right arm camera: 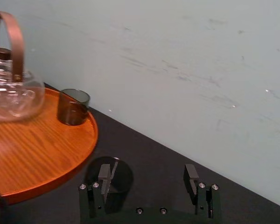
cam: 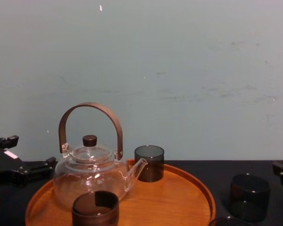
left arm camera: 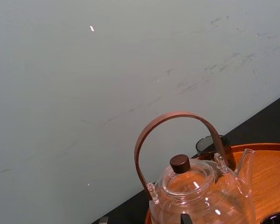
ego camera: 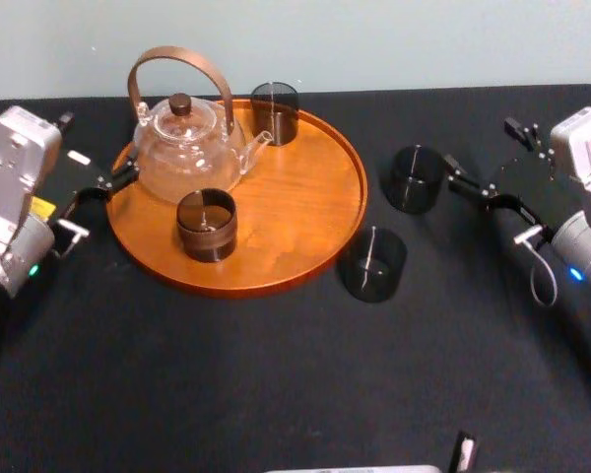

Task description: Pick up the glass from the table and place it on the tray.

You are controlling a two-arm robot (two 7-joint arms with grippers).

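Note:
Two dark glasses stand on the black table (ego camera: pixel 276 374) to the right of the tray (ego camera: pixel 300 202): one farther back (ego camera: pixel 415 177), one nearer (ego camera: pixel 372 263). My right gripper (ego camera: pixel 481 148) hovers open just right of the far glass, clear of it. In the right wrist view that glass (right arm camera: pixel 122 179) sits behind one finger (right arm camera: pixel 104 176) of the open gripper (right arm camera: pixel 148 179). The orange-brown round tray holds a glass teapot (ego camera: pixel 187 138) and two more dark glasses (ego camera: pixel 275 111) (ego camera: pixel 207 224). At the tray's left edge my left gripper (ego camera: pixel 97 150) rests open and holds nothing.
The teapot's tall brown handle (cam: pixel 90 110) rises above the tray (cam: pixel 179 197). Bare wood lies at the tray's right half. A pale wall (cam: pixel 179 70) stands behind the table. The table's front is open black surface.

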